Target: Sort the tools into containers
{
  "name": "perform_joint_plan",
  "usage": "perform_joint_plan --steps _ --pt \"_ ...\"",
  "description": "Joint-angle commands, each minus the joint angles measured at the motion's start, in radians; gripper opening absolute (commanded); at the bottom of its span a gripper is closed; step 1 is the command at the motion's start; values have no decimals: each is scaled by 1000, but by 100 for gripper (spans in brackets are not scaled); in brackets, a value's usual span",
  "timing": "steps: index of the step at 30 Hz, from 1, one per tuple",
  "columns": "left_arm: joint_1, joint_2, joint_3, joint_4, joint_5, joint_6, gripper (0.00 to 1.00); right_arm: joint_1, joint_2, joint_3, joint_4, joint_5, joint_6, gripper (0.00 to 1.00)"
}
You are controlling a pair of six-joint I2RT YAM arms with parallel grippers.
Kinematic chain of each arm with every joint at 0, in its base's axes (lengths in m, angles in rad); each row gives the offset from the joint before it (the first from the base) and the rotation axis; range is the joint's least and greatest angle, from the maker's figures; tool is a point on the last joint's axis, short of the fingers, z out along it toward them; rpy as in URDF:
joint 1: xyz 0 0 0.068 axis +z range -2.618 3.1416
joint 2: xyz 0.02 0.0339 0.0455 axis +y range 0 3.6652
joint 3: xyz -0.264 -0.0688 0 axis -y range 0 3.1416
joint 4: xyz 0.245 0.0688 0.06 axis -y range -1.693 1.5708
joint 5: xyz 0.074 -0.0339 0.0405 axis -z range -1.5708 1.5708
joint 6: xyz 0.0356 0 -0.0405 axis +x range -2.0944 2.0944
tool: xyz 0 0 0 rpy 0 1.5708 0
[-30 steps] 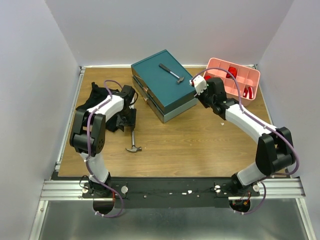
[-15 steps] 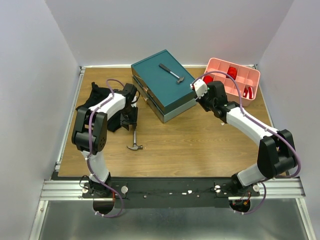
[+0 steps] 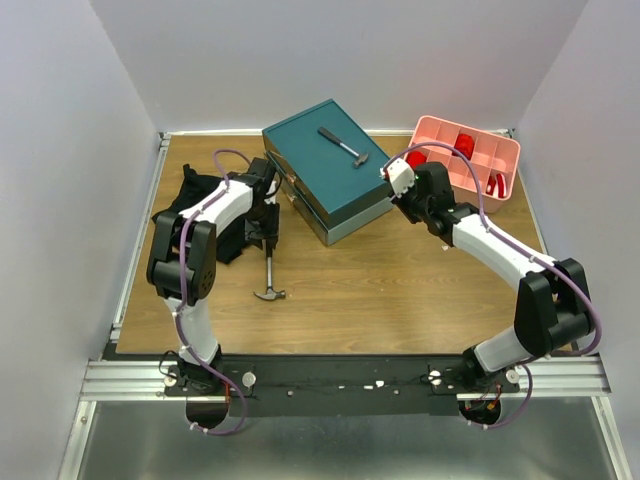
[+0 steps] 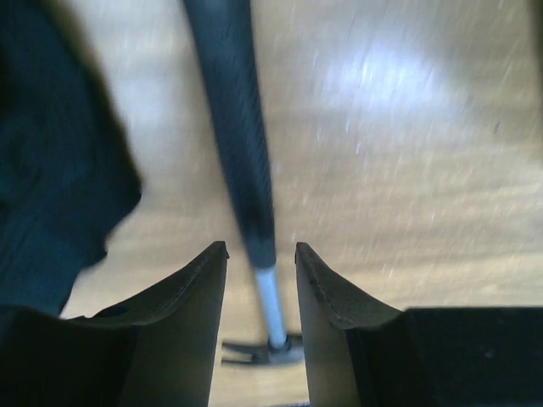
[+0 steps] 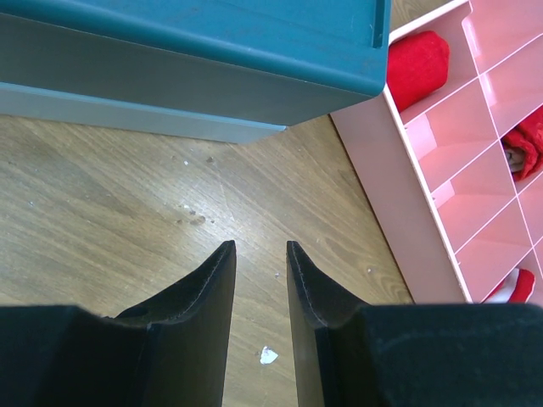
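Hammer grab lining up on the left, right side idling.
Tabletop is carrying the big teal drawer box toward the back, with the pink tray sitting just right of it and the black cloth lying off to the left. One hammer is resting on the box top, and the second hammer is lying flat on the tabletop between cloth and box, head toward the arm bases. Left gripper is hanging right over its handle, fingers apart and straddling it with daylight on both sides, about where dark grip meets bare shank. I'm guessing it's stiff and head-heavy, so pinching near the head should be keeping it from swinging. Right gripper is hovering parted and empty by the box corner.
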Motion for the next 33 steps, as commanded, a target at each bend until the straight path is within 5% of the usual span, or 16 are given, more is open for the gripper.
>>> perform_joint_plan --steps 1,4,8,14,23,29,33 --pt "-4 85 52 42 6 18 48 1 23 16 12 -15 -8 38" --pt "-4 122 51 34 -4 18 47 1 24 16 15 -11 -14 38" --pt "-4 101 11 17 14 16 0 1 18 6 21 -8 -24 38" --pt "46 32 45 -70 48 -16 0 3 12 -11 20 -9 -25 38" --pt "257 -97 268 -56 555 -255 0 1 52 4 10 -11 -21 38" --pt "248 -50 387 214 768 -488 0 1 95 46 6 -8 -28 38" --pt "199 50 477 377 775 -640 0 3 104 49 13 8 -48 39"
